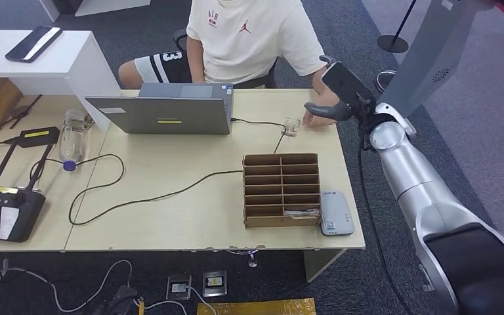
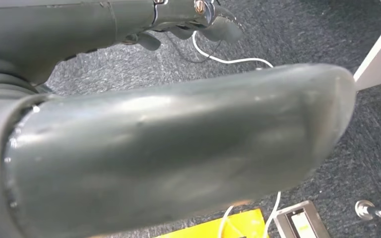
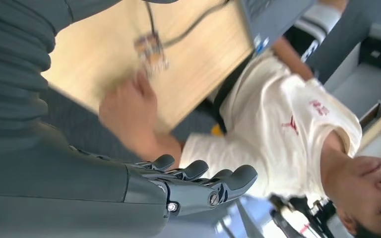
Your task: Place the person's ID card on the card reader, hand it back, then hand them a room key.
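- While the right hand (image 1: 331, 110) hovered at the desk's (image 1: 170, 216) 1 o'clock corner, fingers (image 3: 198, 171) apart and empty, the person's hand (image 1: 315, 117) lay beside a small clear object (image 1: 291, 126), possibly the ID card.
- At 5 o'clock, the cardboard organizer (image 1: 281, 189) held cards (image 1: 300, 212) in its nearest right slot; the white card reader (image 1: 336, 212) touched its side.
- Left wrist view: the left hand (image 2: 178, 153) hung over carpet, finger spread unclear.

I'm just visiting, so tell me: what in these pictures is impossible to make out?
- ID card: the blurred small thing by the person's hand, right wrist view, may be it; too small in head view.
- Left hand: its own thumb hides the fingers, left wrist view.
- Cardboard organizer: contents too small, head view.
- Right hand: its palm is turned away.
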Controlling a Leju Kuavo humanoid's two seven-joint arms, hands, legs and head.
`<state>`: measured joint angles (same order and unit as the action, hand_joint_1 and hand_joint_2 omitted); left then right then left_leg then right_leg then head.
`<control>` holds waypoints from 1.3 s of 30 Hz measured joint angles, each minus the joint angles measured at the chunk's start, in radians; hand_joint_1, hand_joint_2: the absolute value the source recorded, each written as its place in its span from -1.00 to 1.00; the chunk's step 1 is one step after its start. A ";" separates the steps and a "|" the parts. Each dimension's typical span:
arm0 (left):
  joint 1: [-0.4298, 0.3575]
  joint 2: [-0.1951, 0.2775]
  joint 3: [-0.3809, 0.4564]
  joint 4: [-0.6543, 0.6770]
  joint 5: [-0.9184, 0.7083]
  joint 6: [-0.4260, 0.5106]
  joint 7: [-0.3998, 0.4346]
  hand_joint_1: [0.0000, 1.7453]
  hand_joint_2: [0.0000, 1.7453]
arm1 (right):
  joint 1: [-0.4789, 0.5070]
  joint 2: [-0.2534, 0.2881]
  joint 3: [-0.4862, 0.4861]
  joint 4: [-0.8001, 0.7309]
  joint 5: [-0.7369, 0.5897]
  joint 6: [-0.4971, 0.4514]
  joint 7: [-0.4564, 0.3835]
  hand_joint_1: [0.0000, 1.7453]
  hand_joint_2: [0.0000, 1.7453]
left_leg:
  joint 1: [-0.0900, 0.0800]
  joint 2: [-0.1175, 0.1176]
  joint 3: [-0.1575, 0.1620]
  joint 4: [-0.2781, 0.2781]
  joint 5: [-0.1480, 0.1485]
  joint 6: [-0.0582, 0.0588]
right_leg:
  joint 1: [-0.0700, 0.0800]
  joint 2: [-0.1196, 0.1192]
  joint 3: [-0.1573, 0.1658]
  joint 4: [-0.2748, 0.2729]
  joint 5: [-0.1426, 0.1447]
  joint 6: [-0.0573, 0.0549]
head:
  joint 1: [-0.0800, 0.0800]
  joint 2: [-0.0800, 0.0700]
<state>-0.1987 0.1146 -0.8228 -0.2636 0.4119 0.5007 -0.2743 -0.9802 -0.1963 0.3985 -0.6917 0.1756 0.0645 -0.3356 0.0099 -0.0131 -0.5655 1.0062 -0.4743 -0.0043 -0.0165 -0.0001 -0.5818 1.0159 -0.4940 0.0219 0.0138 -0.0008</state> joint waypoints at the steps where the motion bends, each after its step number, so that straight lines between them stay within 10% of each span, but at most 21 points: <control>1: 0.002 0.001 0.000 0.000 0.003 0.000 0.000 -1.00 -1.00 | 0.029 -0.008 -0.011 -0.051 -0.073 0.033 0.050 -1.00 1.00 | 0.000 0.000 0.000 0.000 0.000 0.000 | 0.000 0.000 0.000 0.000 0.000 0.000 | 0.000 0.000; 11: 0.016 0.018 0.000 0.001 0.017 -0.001 0.000 -1.00 -1.00 | 0.362 -0.093 -0.116 -0.654 -0.440 0.191 0.381 -1.00 1.00 | 0.000 0.000 0.000 0.000 -0.001 -0.001 | 0.000 0.000 0.000 -0.001 -0.001 -0.001 | 0.000 0.000; 28: 0.022 0.023 0.000 0.002 0.018 0.002 0.000 -1.00 -1.00 | 0.657 -0.162 -0.180 -1.141 -0.491 0.229 0.544 -1.00 1.00 | 0.000 0.001 0.000 0.000 -0.001 -0.001 | 0.000 0.001 0.000 -0.001 -0.001 -0.001 | 0.000 0.000; 33: 0.023 0.023 0.000 0.003 0.023 0.002 0.008 -1.00 -1.00 | 0.693 -0.175 -0.182 -1.175 -0.335 0.250 0.574 -1.00 1.00 | 0.000 0.001 0.000 0.000 -0.001 -0.001 | 0.000 0.001 0.000 -0.001 -0.001 -0.001 | 0.000 0.000; 39: 0.029 0.021 0.000 0.003 0.032 0.012 0.016 -1.00 -1.00 | 0.742 -0.199 -0.167 -1.171 0.187 0.190 0.520 -1.00 1.00 | 0.001 0.001 -0.001 -0.001 -0.001 -0.001 | 0.000 0.001 0.000 -0.001 -0.001 -0.001 | 0.000 0.000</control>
<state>-0.1700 0.1356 -0.8228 -0.2609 0.4441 0.5123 -0.2579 -0.2379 -0.3949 0.2314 -1.8628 0.3626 0.2544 0.1842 0.0104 -0.0121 -0.5663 1.0056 -0.4756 -0.0052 -0.0161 0.0005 -0.5821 1.0150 -0.4948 0.0209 0.0137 -0.0008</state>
